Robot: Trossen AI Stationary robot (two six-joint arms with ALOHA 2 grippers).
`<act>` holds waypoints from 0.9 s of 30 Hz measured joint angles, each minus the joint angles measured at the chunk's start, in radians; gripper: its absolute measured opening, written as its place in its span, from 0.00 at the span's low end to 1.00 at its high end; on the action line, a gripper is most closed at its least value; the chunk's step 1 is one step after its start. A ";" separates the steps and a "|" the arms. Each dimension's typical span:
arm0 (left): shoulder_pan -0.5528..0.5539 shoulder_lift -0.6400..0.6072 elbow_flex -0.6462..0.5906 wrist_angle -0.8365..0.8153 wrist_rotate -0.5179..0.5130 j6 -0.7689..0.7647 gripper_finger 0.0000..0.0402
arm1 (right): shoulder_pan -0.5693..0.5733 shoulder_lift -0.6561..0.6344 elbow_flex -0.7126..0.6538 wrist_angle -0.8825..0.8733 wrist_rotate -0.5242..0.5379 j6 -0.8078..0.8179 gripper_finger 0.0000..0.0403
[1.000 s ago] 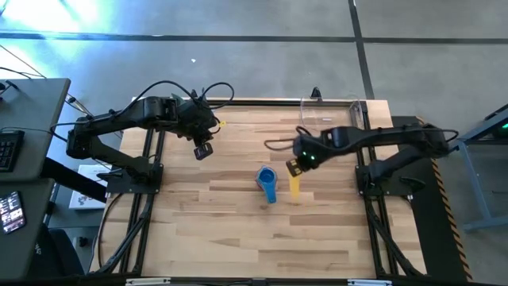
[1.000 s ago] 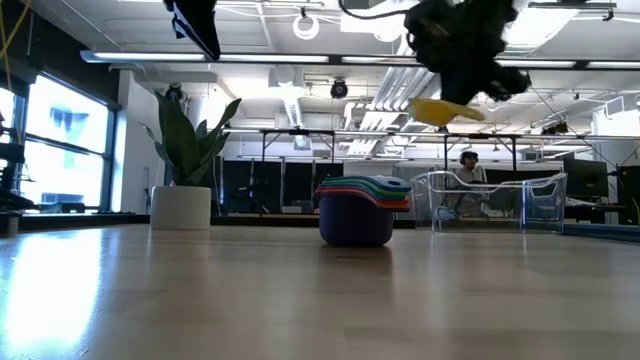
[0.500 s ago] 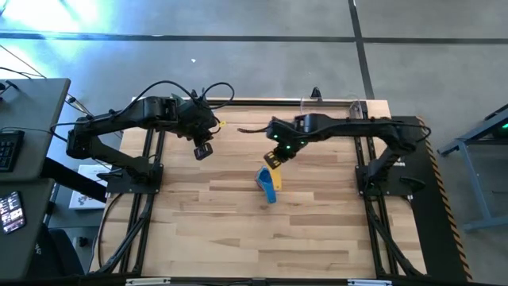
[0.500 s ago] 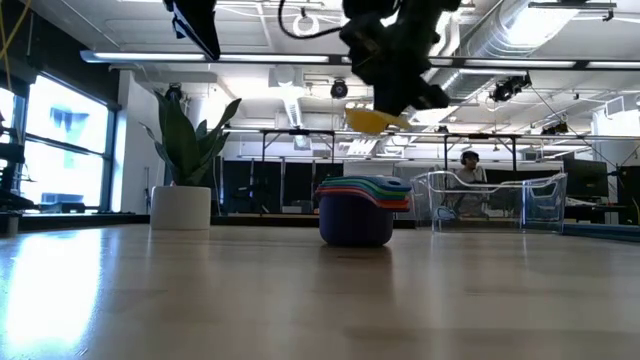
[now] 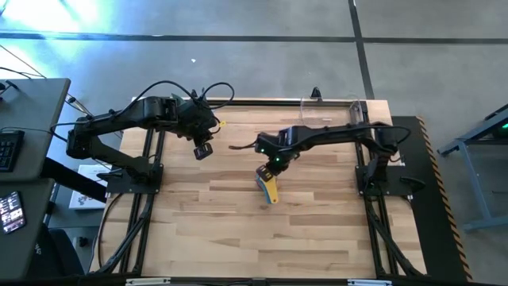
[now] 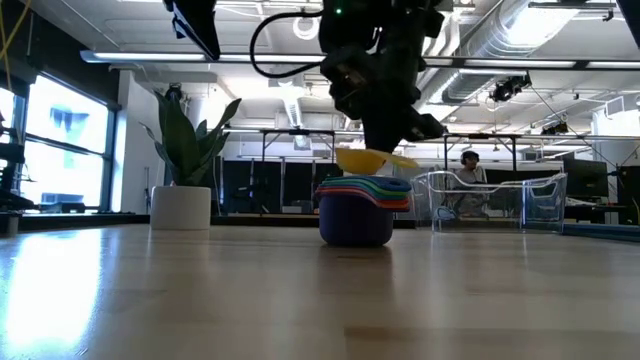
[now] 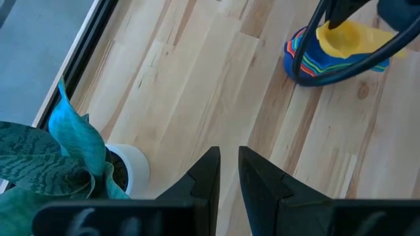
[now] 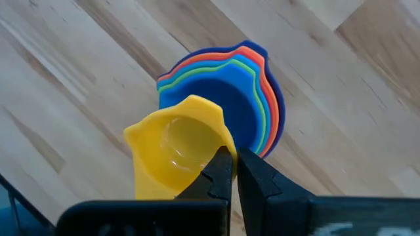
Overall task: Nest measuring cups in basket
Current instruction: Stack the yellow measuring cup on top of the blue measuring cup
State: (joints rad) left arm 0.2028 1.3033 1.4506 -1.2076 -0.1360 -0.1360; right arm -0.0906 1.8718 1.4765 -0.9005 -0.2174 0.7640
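Here the right gripper point(image 8: 228, 172) pinches the small yellow plastic measuring cup point(image 8: 174, 151) by its rim, just above the nested stack of coloured plastic cups point(image 6: 362, 207) at mid-table. The left gripper point(image 7: 227, 176), fingers nearly together, hangs near the white potted plant point(image 7: 125, 165).

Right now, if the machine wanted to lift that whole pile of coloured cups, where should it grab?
Probably the stacked handles, pinched from above: they jut flat from the nested cups, whose round bowls offer less purchase. The right tool holds the yellow cup by its rim.
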 joint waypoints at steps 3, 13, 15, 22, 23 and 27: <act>0.000 0.000 0.000 0.000 0.000 0.000 0.12 | 0.000 0.011 0.000 0.000 0.007 0.015 0.00; 0.000 0.000 0.000 0.000 0.000 0.009 0.12 | -0.003 0.016 0.001 0.000 0.066 0.040 0.01; 0.000 0.000 0.000 0.000 0.000 0.009 0.12 | -0.003 0.016 0.001 0.000 0.067 0.037 0.03; 0.000 0.000 0.000 0.000 0.000 0.017 0.12 | -0.002 0.016 0.001 0.005 0.068 0.040 0.15; 0.000 0.000 0.000 0.000 0.000 0.017 0.12 | -0.002 0.016 0.001 0.005 0.069 0.043 0.16; 0.000 0.000 0.000 0.000 0.000 0.017 0.12 | -0.003 0.014 0.001 0.006 0.078 0.041 0.18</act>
State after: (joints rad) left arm 0.2024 1.3033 1.4506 -1.2074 -0.1364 -0.1188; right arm -0.0932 1.8855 1.4773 -0.8940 -0.1394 0.8048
